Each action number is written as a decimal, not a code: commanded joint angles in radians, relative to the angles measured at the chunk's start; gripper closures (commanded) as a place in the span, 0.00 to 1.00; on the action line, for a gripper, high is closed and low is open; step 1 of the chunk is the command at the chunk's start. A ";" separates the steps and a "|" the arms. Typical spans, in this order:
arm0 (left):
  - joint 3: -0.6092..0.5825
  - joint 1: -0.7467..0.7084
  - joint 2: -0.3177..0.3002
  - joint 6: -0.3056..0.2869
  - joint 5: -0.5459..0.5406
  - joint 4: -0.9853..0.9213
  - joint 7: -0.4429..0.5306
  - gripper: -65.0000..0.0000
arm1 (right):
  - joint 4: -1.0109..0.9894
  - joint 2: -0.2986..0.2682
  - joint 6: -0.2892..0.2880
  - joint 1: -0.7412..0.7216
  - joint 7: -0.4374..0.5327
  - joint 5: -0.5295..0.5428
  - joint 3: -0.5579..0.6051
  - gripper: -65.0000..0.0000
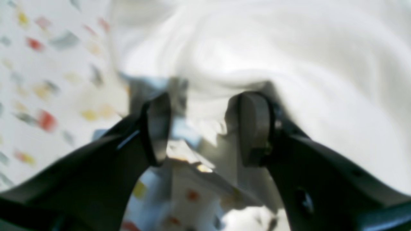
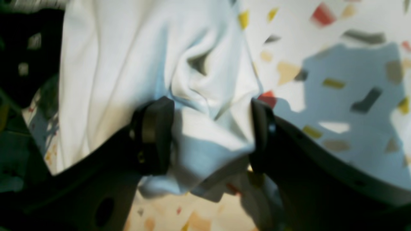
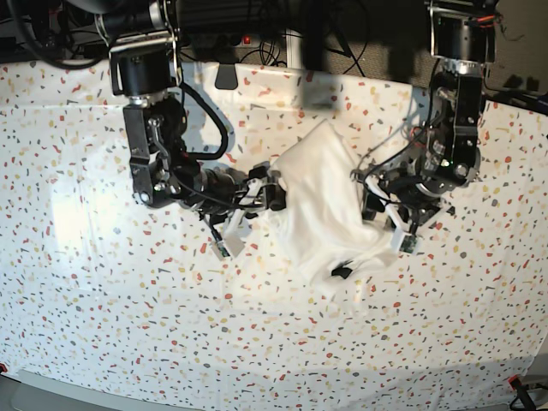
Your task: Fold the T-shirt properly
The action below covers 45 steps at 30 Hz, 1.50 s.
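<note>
The white T-shirt (image 3: pixel 317 201) lies crumpled in a heap at the middle of the speckled table (image 3: pixel 128 300), plain side showing. My right gripper (image 3: pixel 272 195) reaches in at its left edge. In the right wrist view the right gripper (image 2: pixel 210 109) is open, and a bunched fold of the T-shirt (image 2: pixel 128 64) fills the gap between its fingers. My left gripper (image 3: pixel 370 205) is at the shirt's right edge. In the left wrist view the left gripper (image 1: pixel 205 102) is open, with the T-shirt (image 1: pixel 289 64) draped over one fingertip (image 1: pixel 253 128) and a cloth edge between the jaws.
Black cables and arm mounts (image 3: pixel 214 26) line the table's back edge. Both arm bases stand at the back, left (image 3: pixel 141 68) and right (image 3: pixel 462 43). Bare speckled tabletop stretches left, right and in front of the shirt.
</note>
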State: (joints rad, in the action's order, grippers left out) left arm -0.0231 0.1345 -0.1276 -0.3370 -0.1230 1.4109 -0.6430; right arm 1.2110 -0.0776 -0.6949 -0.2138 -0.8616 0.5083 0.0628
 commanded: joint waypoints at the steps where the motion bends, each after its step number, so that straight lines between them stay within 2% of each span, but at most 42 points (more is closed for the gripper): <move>1: 0.002 0.040 -0.003 -0.002 -0.008 0.017 0.026 0.51 | 0.029 0.000 -0.003 0.005 -0.052 0.016 0.003 0.45; 10: 0.002 0.076 -0.003 -0.008 -0.008 0.017 0.024 0.51 | 0.183 0.000 -0.003 0.084 -0.153 0.154 0.003 0.45; 15: 0.002 0.077 -0.003 -0.008 -0.010 0.017 0.014 0.51 | 0.215 0.003 -0.003 0.084 -0.249 0.325 0.004 0.45; 18: 0.002 0.078 -0.003 -0.008 -0.054 0.017 -0.020 0.51 | 0.216 0.003 -0.003 0.082 -0.285 0.420 0.010 0.45; 22: 0.002 0.084 -0.003 -0.008 -0.064 0.041 -0.022 0.51 | 0.216 0.000 -0.003 0.075 -0.280 0.410 0.001 0.45; 26: 0.002 0.084 -0.003 -0.008 -0.064 0.113 -0.055 0.51 | 0.217 0.000 -0.003 0.051 -0.208 0.409 -0.035 0.45; 29: 0.002 0.082 -0.004 -0.008 -0.064 0.186 -0.097 0.51 | 0.217 0.000 -0.003 0.017 -0.215 0.400 -0.069 0.45; 31: 0.002 0.076 -0.010 -0.007 -0.065 0.243 -0.123 0.51 | 0.217 0.000 -0.003 -0.005 -0.217 0.354 -0.101 0.45; 34: 0.004 0.039 -0.043 -0.008 -0.063 0.345 -0.143 0.51 | 0.220 0.000 -0.003 -0.030 -0.220 0.310 -0.166 0.45; 38: 0.004 -0.064 -0.127 -0.005 -0.064 0.494 -0.141 0.51 | 0.277 0.000 -0.003 -0.032 -0.267 0.311 -0.280 0.45; 40: 0.004 -0.126 -0.172 0.039 -0.064 0.557 -0.132 0.51 | 0.328 -0.003 -0.003 -0.031 -0.328 0.325 -0.337 0.45; 43: 0.004 -0.208 -0.239 0.125 -0.064 0.607 -0.111 0.51 | 0.418 -0.034 -0.003 -0.006 -0.397 0.430 -0.397 0.45; 45: 0.004 -0.253 -0.272 0.149 -0.061 0.615 -0.113 0.51 | 0.487 -0.066 -0.003 0.027 -0.422 0.451 -0.422 0.45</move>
State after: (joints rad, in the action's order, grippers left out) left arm -0.0254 -0.1326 -0.3889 -0.1898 -0.1799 2.0060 -0.7807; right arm 1.6852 -0.1360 -0.6937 -0.1692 -1.2945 0.9413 -0.3557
